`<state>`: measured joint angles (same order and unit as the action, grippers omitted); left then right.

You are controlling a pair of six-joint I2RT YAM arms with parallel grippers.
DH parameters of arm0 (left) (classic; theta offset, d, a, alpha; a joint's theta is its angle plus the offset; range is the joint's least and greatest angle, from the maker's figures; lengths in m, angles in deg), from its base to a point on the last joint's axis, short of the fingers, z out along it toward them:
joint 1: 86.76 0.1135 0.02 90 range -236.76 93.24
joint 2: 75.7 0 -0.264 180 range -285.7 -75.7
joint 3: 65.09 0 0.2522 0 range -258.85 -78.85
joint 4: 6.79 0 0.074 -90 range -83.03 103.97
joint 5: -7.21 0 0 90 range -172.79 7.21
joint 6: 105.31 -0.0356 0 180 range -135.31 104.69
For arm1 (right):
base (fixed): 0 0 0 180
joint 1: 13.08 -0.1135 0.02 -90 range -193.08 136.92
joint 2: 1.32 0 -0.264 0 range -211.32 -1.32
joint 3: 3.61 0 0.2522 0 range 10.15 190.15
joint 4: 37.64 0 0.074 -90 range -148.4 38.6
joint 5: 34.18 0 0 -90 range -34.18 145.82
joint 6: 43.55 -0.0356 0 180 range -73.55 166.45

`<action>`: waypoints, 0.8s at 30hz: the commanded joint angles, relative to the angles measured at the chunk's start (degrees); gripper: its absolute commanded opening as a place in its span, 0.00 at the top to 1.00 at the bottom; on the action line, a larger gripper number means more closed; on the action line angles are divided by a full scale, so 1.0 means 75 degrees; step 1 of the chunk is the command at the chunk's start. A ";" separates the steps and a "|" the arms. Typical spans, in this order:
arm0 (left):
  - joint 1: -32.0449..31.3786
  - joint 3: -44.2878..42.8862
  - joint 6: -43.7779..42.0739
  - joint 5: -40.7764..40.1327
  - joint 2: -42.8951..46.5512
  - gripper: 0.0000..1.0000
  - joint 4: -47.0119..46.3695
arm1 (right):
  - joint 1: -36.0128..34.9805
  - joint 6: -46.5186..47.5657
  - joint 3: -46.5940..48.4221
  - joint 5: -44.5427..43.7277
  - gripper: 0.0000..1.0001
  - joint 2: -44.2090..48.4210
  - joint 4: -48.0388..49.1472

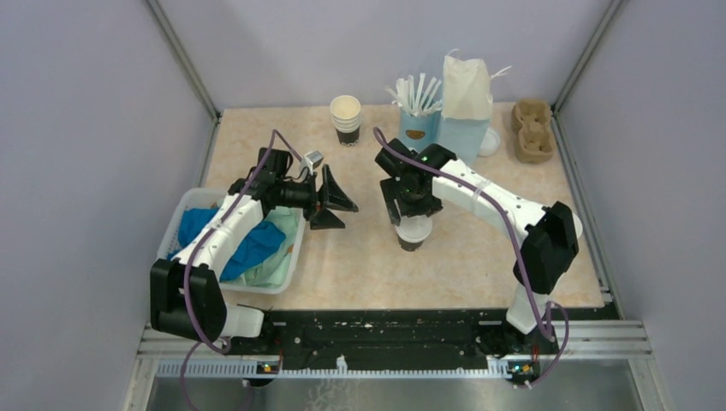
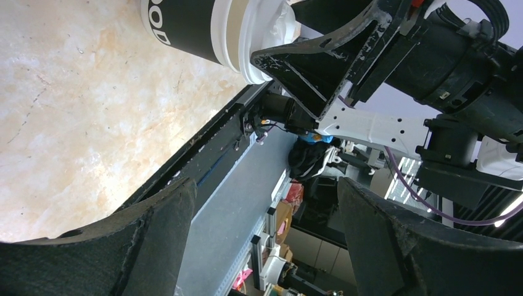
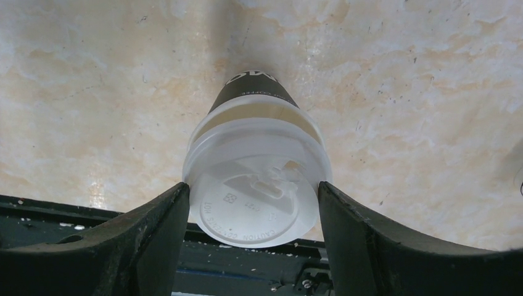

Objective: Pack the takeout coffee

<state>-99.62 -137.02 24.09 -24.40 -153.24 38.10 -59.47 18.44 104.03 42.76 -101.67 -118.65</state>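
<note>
takeout coffee (image 1: pixel 413 233) stands upright on the table (image 1: pixel 479 257), centre-right, just below the right arm's wrist. right gripper (image 3: pixel 251 191) comes down from above, one finger on each side of the white lid (image 3: pixel 256 203); both fingers read as touching the lid rim, so clenched on the lid, not on the paper wall. black band (image 3: pixel 251 92) sits below the fingers, ungripped.

left gripper (image 1: pixel 334 205) is released, holding nothing, and points toward the cup from just beside it.

risks, as judged:
- the hold is on the lid only. if the lid is not seated, a lift could pop it free and the cup drops or spills.
- too hard a squeeze could buckle the rim and break the seal.
- the likely destinations, paper bag (image 1: pixel 467 107) and cup carrier (image 1: pixel 531 128), are at the far edge. the blue cup of sticks (image 1: pixel 419 120) stands beside the bag and could be clipped on a low carry.
- the left arm is close, and a sideways move could strike it.
</note>
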 commanded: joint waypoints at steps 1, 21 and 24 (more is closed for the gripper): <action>-0.0031 -0.0134 -0.0191 0.0066 -0.0068 0.09 -0.0031 | -0.0058 0.0108 0.0347 -0.0189 0.28 -0.0124 -0.0052; -0.0031 -0.0281 -0.0214 0.0148 -0.0152 0.09 -0.0001 | -0.0050 0.0184 0.0247 -0.0185 0.25 -0.0333 0.0165; -0.0031 -0.0303 -0.0232 0.0161 -0.0172 0.09 0.0005 | -0.0050 0.0223 0.0244 -0.0246 0.25 -0.0364 0.0202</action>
<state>-99.62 -137.04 23.52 -24.29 -154.12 38.52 -59.47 19.45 104.03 42.35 -104.06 -118.25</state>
